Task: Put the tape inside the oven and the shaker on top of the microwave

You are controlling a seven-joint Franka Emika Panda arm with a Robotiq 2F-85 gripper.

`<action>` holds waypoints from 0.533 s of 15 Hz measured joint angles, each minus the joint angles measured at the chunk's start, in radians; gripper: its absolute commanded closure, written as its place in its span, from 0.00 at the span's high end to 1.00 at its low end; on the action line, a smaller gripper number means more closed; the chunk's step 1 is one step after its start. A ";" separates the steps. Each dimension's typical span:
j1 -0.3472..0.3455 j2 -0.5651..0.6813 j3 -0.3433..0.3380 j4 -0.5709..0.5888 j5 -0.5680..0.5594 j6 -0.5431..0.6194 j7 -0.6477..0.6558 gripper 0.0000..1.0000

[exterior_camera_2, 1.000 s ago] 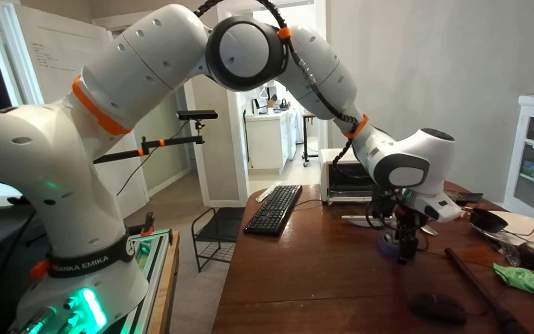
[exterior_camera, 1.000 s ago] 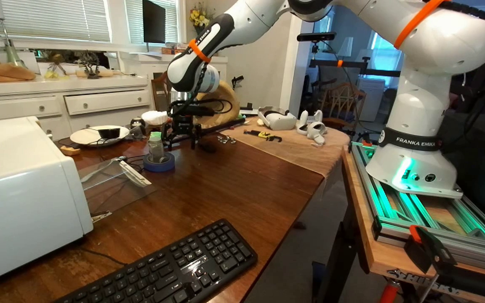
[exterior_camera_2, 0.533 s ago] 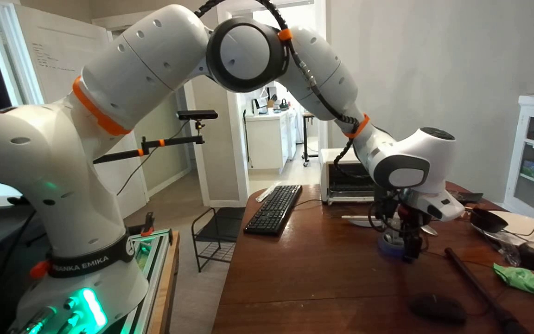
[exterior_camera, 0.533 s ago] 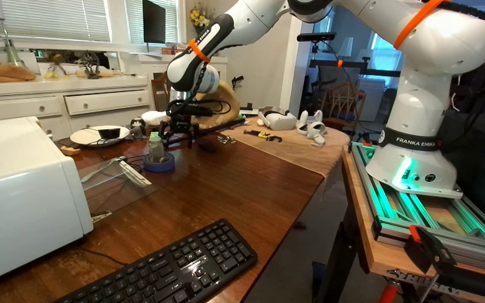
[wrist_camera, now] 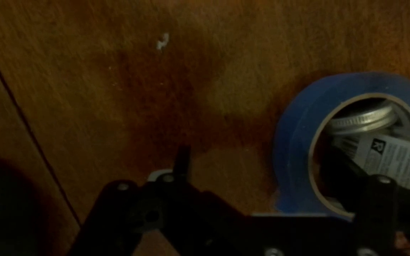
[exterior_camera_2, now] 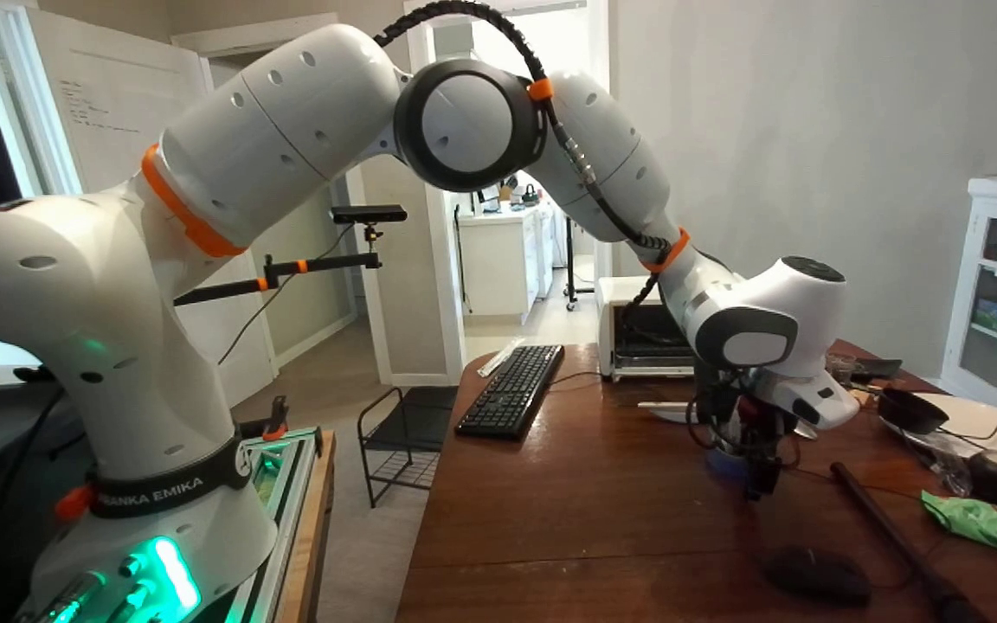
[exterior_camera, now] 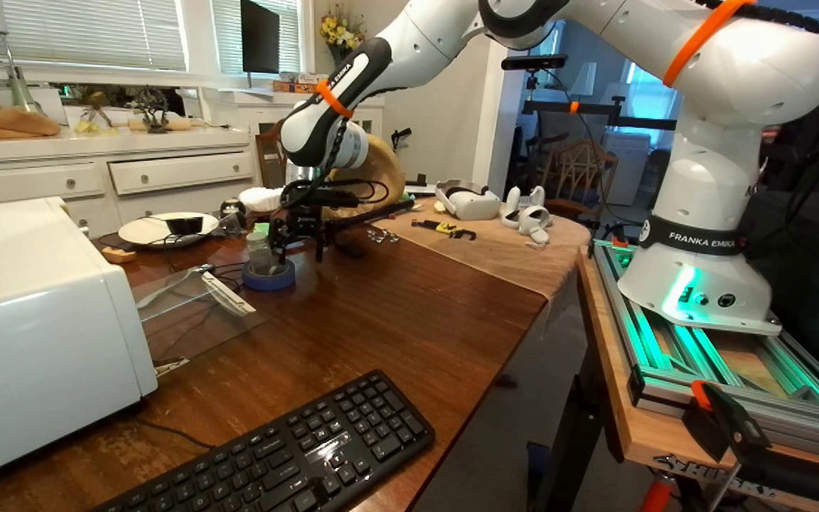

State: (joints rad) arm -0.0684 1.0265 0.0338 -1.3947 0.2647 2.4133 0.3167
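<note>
Tape [exterior_camera: 269, 280], broad tabletop [exterior_camera: 381, 306] running to its edge [exterior_camera: 484, 390], hand [exterior_camera: 300, 257] spread wide (holding nothing)

Got a shaker [exterior_camera: 260, 256] sitting inside the tape roll [exterior_camera: 269, 280], down on the table [exterior_camera: 381, 320].
In an exterior view, got the toaster oven [exterior_camera: 40, 320] off left, keyboard [exterior_camera: 288, 455] up front, plate [exterior_camera: 141, 230] back left.

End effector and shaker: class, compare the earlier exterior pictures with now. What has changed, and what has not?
The end effector has come down and toward the shaker, which appears shifted or tipped slightly away from it. Nothing is visibly gripped or released. The tape, keyboard and oven stayed put.
</note>
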 measured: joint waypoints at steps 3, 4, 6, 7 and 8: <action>0.001 0.032 -0.001 0.025 0.000 -0.002 -0.001 0.47; 0.001 0.038 -0.001 0.034 0.000 -0.005 -0.001 0.38; 0.003 0.044 -0.001 0.048 0.000 -0.009 -0.001 0.23; 0.004 0.046 -0.001 0.054 0.000 -0.009 -0.001 0.16; 0.006 0.048 -0.001 0.059 0.000 -0.010 -0.001 0.08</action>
State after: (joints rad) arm -0.0626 1.0748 0.0331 -1.3359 0.2646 2.4035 0.3158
